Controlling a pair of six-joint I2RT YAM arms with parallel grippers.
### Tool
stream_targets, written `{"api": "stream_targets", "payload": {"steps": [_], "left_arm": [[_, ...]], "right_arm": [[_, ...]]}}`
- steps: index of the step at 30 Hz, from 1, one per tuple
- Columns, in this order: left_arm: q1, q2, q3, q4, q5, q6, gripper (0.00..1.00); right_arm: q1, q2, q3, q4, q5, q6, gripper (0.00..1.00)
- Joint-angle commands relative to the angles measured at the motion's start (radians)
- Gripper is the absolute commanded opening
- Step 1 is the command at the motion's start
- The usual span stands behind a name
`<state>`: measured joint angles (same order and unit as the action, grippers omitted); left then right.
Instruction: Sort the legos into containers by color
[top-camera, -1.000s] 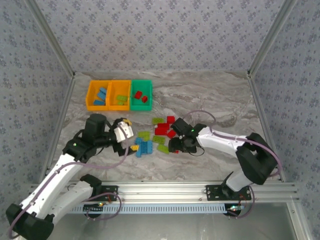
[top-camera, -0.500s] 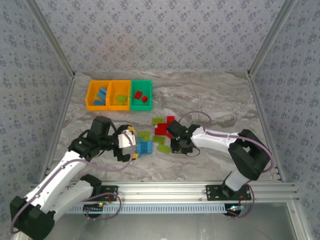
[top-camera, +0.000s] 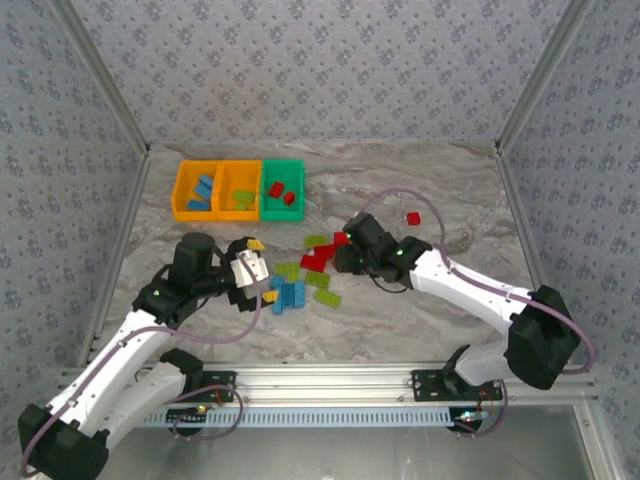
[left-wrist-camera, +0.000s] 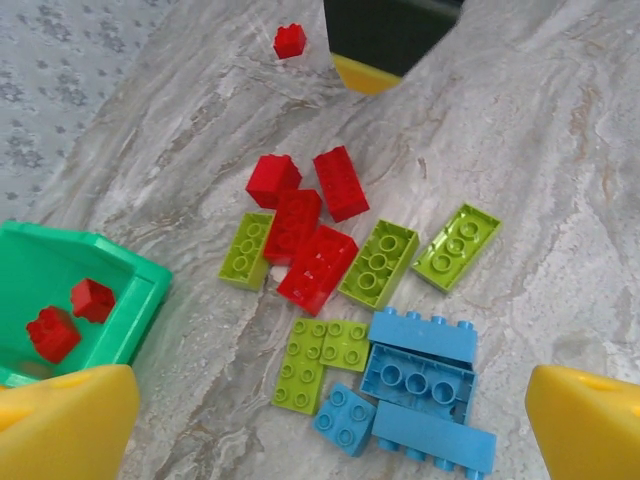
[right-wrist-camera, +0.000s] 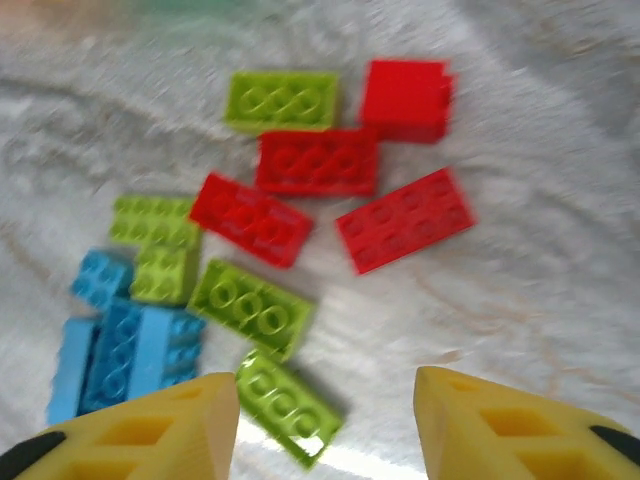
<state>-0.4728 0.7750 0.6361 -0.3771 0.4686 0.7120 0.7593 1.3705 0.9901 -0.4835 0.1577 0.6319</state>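
Observation:
The legos lie in a loose pile mid-table: red ones far, lime ones in the middle, blue ones near. One red lego lies alone to the right. The containers stand at the far left: two orange bins and a green bin holding two red legos. My left gripper hangs open above the blue legos, holding nothing. My right gripper sits at the pile's right side, open and holding nothing, a lime lego beside its left finger.
Patterned walls enclose the marble table on three sides. A metal rail runs along the near edge. The two grippers face each other across the pile, about a hand's width apart.
My right gripper has lifted from the pile's near right side and moved farther back. A red lego now lies alone to the right. The left gripper dipped toward the blue legos and came back.

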Motion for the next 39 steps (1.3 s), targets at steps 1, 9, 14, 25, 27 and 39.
{"api": "stream_targets", "payload": {"steps": [1, 9, 14, 25, 27, 39], "left_arm": [[0.004, -0.011, -0.006, 0.045, 0.008, -0.033, 0.99], [0.004, 0.015, -0.004, 0.053, 0.046, -0.018, 0.99], [0.003, 0.013, -0.009, 0.046, 0.044, -0.005, 0.99], [0.004, 0.015, -0.013, 0.047, 0.061, 0.002, 0.99], [0.004, 0.015, -0.013, 0.049, 0.064, 0.003, 0.99], [0.003, 0.02, -0.012, 0.051, 0.079, 0.004, 0.99]], "right_arm": [[-0.155, -0.021, -0.036, -0.08, 0.119, -0.017, 0.65], [-0.514, 0.121, 0.026, 0.078, 0.011, -0.218, 0.98], [-0.569, 0.365, 0.239, 0.035, -0.022, -0.327, 1.0], [-0.62, 0.672, 0.486, -0.105, -0.057, -0.409, 0.76], [-0.628, 0.68, 0.493, -0.113, -0.105, -0.409, 0.68], [-0.632, 0.67, 0.515, -0.168, -0.082, -0.449, 0.41]]}}
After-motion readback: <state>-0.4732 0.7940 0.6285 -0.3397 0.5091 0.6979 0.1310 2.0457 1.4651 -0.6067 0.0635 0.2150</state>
